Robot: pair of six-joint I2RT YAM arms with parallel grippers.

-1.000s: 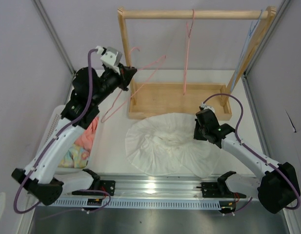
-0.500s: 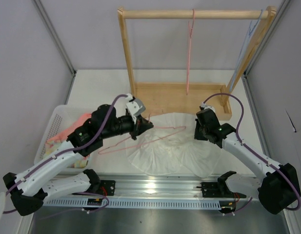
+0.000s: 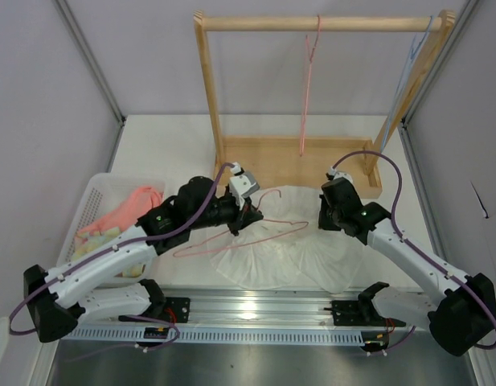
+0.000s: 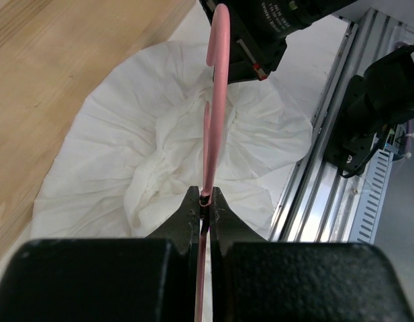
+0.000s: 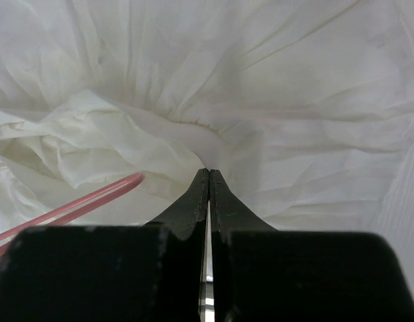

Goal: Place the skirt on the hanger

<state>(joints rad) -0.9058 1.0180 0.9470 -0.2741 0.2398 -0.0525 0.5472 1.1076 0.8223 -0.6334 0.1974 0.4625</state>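
Two closed tools: left tool (image 4: pixel 205 198) on the hanger (image 4: pixel 217 100), right tool (image 5: pixel 208 173) on the skirt (image 5: pixel 294 100).

Robot lab cell, not a home. Alu rail (image 3: pixel 256 310) at bench edge. Plain grey panel walls (image 3: pixel 38 121), framed enclosure.

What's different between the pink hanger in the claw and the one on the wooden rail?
The held hanger lies near flat over the skirt; the rail hanger hangs upright. The left claw grips the held hanger; nothing touches the rail hanger. Both are thin pink wire.
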